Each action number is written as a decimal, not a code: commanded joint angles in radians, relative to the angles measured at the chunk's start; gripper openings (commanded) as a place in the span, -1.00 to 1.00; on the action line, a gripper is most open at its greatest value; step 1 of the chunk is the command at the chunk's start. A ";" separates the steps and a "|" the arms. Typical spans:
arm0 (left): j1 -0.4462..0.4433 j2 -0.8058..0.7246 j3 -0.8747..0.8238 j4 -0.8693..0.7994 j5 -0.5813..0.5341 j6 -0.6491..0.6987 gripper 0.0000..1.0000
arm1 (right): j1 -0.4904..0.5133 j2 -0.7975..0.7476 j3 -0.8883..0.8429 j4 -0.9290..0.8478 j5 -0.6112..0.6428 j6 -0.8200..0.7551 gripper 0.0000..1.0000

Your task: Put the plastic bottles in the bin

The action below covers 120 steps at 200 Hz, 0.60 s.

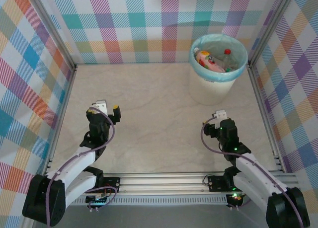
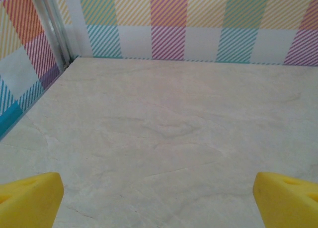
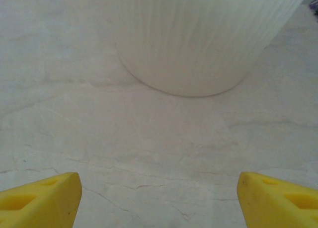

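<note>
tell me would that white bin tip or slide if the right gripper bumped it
Probably slides rather than tips: the bin is wide and sits flat on the smooth table, and the right gripper faces its lower wall. Likely light, with a few plastic bottles seen inside. The thin bag liner would probably crumple if pinched.

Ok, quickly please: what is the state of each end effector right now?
Left end effector: open, holding nothing.
Right end effector: open, holding nothing.
</note>
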 commanded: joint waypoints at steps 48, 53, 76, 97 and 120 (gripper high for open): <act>0.119 0.163 -0.002 0.202 0.160 -0.034 0.93 | -0.111 0.272 -0.039 0.557 -0.132 -0.004 0.63; 0.121 0.185 0.000 0.221 0.169 -0.036 0.93 | -0.114 0.289 -0.032 0.563 -0.137 -0.002 0.63; 0.137 0.269 0.027 0.253 0.204 -0.009 0.94 | -0.168 0.401 -0.011 0.689 -0.202 0.002 0.63; 0.181 0.305 0.048 0.254 0.290 -0.012 0.94 | -0.212 0.502 0.008 0.795 -0.233 0.002 0.63; 0.225 0.305 0.047 0.260 0.354 -0.036 0.94 | -0.299 0.639 0.016 0.919 -0.305 0.064 0.63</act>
